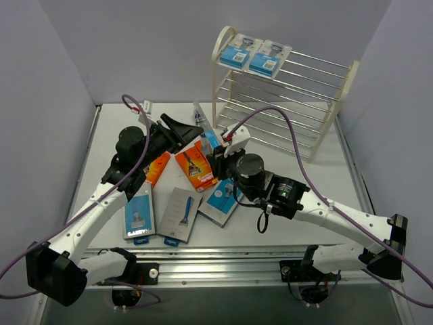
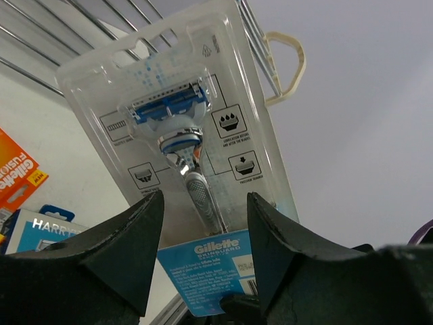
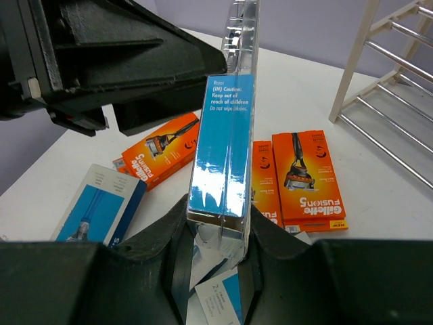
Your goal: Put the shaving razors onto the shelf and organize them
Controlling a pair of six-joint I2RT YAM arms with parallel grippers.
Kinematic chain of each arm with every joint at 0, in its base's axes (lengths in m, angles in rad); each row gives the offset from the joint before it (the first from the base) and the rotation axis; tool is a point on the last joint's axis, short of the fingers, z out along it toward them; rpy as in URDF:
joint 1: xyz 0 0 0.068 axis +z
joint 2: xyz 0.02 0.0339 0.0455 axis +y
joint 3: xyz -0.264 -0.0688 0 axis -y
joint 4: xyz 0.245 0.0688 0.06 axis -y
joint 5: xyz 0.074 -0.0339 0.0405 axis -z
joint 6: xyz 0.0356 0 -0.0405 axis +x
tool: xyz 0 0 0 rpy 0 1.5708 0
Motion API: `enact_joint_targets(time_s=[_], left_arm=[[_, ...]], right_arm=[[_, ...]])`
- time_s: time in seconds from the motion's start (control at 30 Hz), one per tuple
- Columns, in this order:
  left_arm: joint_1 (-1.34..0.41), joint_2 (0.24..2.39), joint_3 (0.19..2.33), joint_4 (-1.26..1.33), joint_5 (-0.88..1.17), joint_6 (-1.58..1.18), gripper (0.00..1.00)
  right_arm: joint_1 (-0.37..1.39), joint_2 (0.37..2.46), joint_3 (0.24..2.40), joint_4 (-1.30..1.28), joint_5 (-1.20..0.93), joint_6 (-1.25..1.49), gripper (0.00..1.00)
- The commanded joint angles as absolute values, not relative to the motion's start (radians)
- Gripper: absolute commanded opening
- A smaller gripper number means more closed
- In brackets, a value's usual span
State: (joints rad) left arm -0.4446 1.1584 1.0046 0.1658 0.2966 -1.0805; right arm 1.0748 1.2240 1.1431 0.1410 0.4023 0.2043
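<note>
Shaving razors, mixed lot, on a white table, listed from the arm bases outward as seen from the top camera.

1. Three grey-blue card packs lie flat at 6 to 7 o'clock: one, one just beside it, and one tilted at 6 o'clock, partly under the right arm.
2. Three orange boxes lie flat near the table centre. One is at 9 o'clock from the held pack in the right wrist view. Two are side by side at 3 o'clock, touching or overlapped.
3. One clear blister pack, with a blue-headed razor and a blue card foot, is held upright above the centre. The right gripper pinches its lower end, one finger on each flat face.
4. The left gripper faces the pack's flat front. Its jaws are spread, one finger toward each side edge. Whether they touch it cannot be told.
5. The shelf, a cream three-tier wire rack, stands at 1 o'clock. Two blue packs lie side by side at the left end of its top tier.
</note>
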Motion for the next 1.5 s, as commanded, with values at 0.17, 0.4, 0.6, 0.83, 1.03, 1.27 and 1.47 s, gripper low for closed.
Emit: enact_joint_targets(time_s=[0.17, 0.4, 0.6, 0.83, 1.03, 1.27, 1.47], left_arm=[[-0.491, 1.183, 1.049, 0.222, 0.318, -1.085, 0.60], [-0.494, 1.195, 1.061, 0.204, 0.307, -1.077, 0.51], [-0.499, 1.224, 1.085, 0.218, 0.313, -1.080, 0.33], [-0.502, 1.241, 1.114, 0.198, 0.310, -1.060, 0.03], [-0.502, 1.262, 1.181, 0.101, 0.285, -0.994, 0.02], [-0.502, 1.295, 1.267, -0.054, 0.221, -0.890, 0.02], [-0.502, 1.325, 1.331, -0.110, 0.196, -0.836, 0.02]], right_arm=[[1.074, 1.198, 1.152, 0.245, 0.399, 0.215, 0.00], [1.072, 1.183, 1.131, 0.264, 0.376, 0.224, 0.00], [1.072, 1.160, 1.118, 0.272, 0.374, 0.224, 0.00], [1.072, 1.137, 1.104, 0.259, 0.390, 0.225, 0.00], [1.063, 1.111, 1.086, 0.250, 0.396, 0.233, 0.13], [1.034, 1.077, 1.075, 0.232, 0.365, 0.252, 0.36], [1.011, 1.065, 1.065, 0.216, 0.324, 0.268, 0.45]])
